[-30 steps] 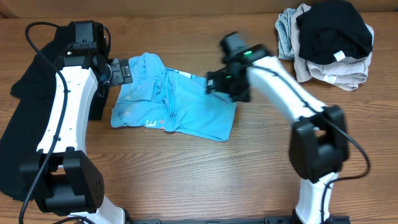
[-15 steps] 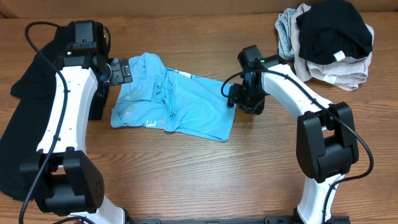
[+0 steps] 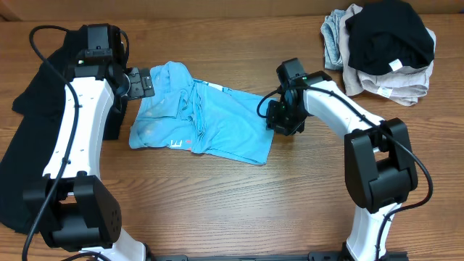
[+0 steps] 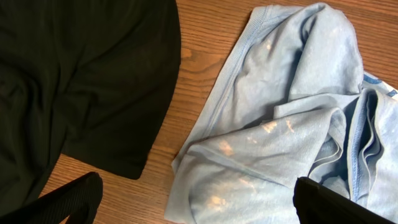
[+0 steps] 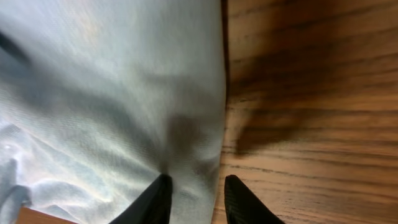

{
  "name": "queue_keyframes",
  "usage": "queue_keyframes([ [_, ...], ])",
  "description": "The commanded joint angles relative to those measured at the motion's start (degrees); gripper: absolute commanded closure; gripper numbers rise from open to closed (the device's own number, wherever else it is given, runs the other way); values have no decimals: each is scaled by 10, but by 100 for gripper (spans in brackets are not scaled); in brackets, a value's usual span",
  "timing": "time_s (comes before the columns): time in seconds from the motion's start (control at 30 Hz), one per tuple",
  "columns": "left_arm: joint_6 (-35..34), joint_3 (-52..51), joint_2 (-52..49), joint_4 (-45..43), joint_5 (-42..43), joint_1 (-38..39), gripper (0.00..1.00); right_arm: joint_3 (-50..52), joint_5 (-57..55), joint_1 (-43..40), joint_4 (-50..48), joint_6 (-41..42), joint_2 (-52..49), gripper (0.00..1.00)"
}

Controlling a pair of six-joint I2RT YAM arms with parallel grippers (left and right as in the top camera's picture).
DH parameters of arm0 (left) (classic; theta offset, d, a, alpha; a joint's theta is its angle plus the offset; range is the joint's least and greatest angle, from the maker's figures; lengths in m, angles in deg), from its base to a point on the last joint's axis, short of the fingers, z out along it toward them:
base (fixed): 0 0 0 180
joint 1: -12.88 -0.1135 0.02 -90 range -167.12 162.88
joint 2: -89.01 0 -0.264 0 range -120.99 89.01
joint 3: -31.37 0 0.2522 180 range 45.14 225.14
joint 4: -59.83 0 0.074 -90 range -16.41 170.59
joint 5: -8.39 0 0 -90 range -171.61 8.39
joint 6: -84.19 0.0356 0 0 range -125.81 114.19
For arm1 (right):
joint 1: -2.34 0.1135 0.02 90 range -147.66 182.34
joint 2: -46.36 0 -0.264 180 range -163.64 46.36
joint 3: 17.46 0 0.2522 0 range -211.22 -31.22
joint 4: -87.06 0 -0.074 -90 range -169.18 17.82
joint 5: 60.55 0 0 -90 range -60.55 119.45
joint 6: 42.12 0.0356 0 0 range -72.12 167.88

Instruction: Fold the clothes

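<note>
Black garment (image 3: 29, 145) lies spread along the left edge of the wooden table (image 3: 217, 210), partly under the left arm. Just right of it, the left gripper (image 3: 141, 82) hovers at the upper left corner of the light blue T-shirt (image 3: 210, 119); in the left wrist view its jaws stand wide apart, holding nothing, with black cloth and blue collar below. The T-shirt lies crumpled at the table's middle, with lettering near its front edge. At its right edge the right gripper (image 5: 196, 199) points down onto the cloth, its fingertips (image 5: 158, 196) a little apart and the hem lying flat between them. A pile of clothes (image 3: 384, 47) sits at the far right corner.
</note>
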Motion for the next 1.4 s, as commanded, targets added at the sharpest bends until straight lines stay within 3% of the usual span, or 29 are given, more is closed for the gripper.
queue_keyframes([
  [0.0, 13, 9, 11, 5, 3, -3, 0, 9, 3, 12, 2, -6, 7, 74],
  [0.23, 13, 9, 11, 24, 3, -3, 0, 9, -12, 10, -5, -17, 7, 96],
  [0.63, 13, 9, 11, 57, 38, -3, 0, 9, -128, -36, -74, -105, 7, 96],
  [1.03, 13, 9, 11, 86, 52, -3, 0, 9, -136, -103, -138, -185, 7, 96],
  [1.07, 13, 9, 11, 87, 52, -3, 0, 9, -134, -105, -136, -185, 7, 90],
  [1.17, 13, 9, 11, 89, 52, -3, 0, 0, -118, -105, -115, -186, 7, 53],
  [1.23, 13, 9, 11, 88, 52, -3, 0, -18, -103, -105, -89, -186, 8, 44],
  [1.37, 13, 9, 11, 89, 53, -3, 0, -63, -85, -105, -36, -182, 28, 38],
])
